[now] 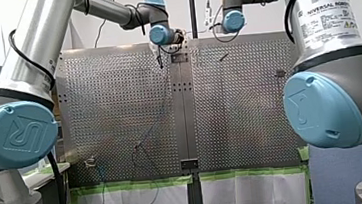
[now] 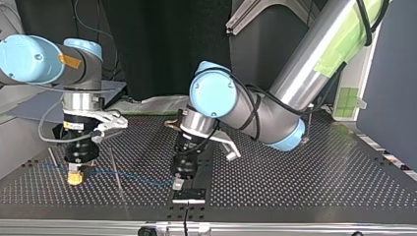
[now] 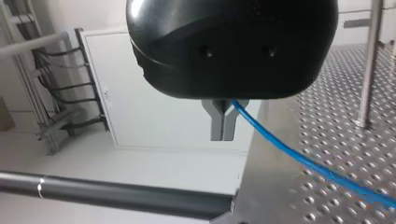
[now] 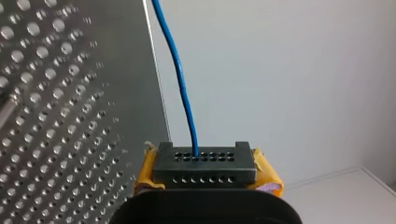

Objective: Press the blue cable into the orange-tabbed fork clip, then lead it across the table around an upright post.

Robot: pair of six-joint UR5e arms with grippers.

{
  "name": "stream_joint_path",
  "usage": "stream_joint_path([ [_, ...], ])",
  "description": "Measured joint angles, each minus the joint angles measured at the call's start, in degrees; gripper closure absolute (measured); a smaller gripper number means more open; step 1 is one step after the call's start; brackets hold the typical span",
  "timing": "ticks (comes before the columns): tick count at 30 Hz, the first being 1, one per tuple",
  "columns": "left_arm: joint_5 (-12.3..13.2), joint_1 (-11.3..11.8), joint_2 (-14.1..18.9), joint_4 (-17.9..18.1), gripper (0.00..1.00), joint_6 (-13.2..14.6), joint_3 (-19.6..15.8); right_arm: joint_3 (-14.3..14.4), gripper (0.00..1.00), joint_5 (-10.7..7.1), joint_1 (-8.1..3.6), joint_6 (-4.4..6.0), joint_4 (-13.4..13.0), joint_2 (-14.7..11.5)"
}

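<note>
Both claws sit close to the table's (image 2: pixel 305 191) edge at the top view's bottom, and the widest stretch of perforated surface lies at that view's right. My left claw (image 3: pixel 223 122) has its metal fingers pinched together on the blue cable (image 3: pixel 280 144), while my yellow-padded right claw (image 4: pixel 201 163) is clamped on the same cable. Between them the cable runs low over the table, passing close by a thin upright post (image 2: pixel 116 169).

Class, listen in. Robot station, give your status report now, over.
Left gripper shut on blue cable. Right gripper shut on it too. Cable strung between them, above table. Upright post by the span, side unclear.
</note>
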Motion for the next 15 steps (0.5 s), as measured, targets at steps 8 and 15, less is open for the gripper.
stream_joint_path([
  [8, 0.1, -1.2, -2.3, -2.0, 1.0, -0.2, 2.7, 0.0, 1.0, -0.05, -1.58, 0.28, 0.1, 0.1],
  [15, -0.7, -2.4, -5.3, -4.6, 1.0, -0.5, 6.0, 0.0, 1.0, 0.01, -2.91, 0.35, 0.2, 0.5],
])
